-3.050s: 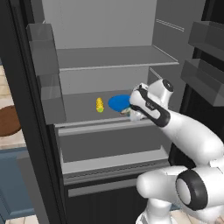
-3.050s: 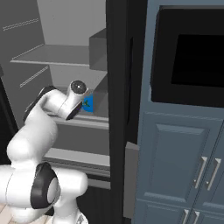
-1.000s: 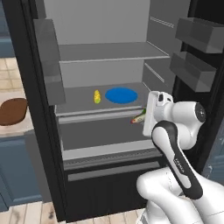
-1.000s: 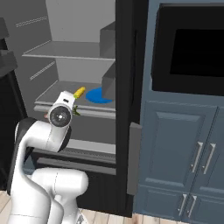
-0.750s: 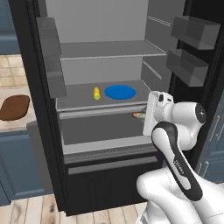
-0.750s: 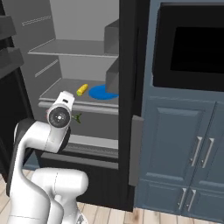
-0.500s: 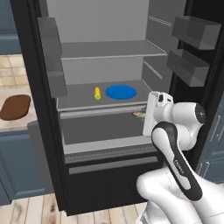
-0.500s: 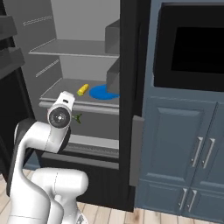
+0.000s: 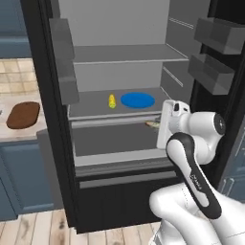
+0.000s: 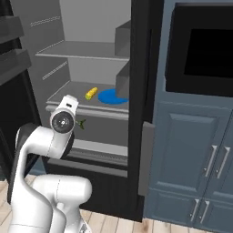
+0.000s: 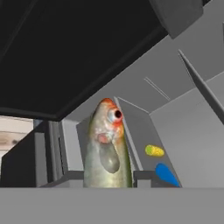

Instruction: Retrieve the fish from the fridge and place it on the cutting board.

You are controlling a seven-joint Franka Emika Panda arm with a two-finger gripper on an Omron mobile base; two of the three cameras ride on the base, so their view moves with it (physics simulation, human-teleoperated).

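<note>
The fridge (image 9: 57, 143) stands open, black frame around grey shelves, and the arm is right in front of it with the gripper (image 9: 160, 125) level with the front edge of the middle shelf. The fish (image 11: 107, 151) fills the centre of the hand view, orange-red head and round eye up, silver-green body running down between the jaws, which are narrowed onto it and holding it. In the left base view a sliver of the fish pokes out beside the hand, just off the shelf's front right corner, and in the right base view its tail fins show just beside the white wrist. On that same shelf the blue plate (image 9: 138, 100) sits toward the right side, and the yellow corn cob (image 9: 112, 101) lies just beside it, nearer the middle. Over to the left of the fridge, the cutting board (image 9: 23, 115) lies flat on the pale counter (image 9: 9, 134), near its right edge, well apart from the arm.
</note>
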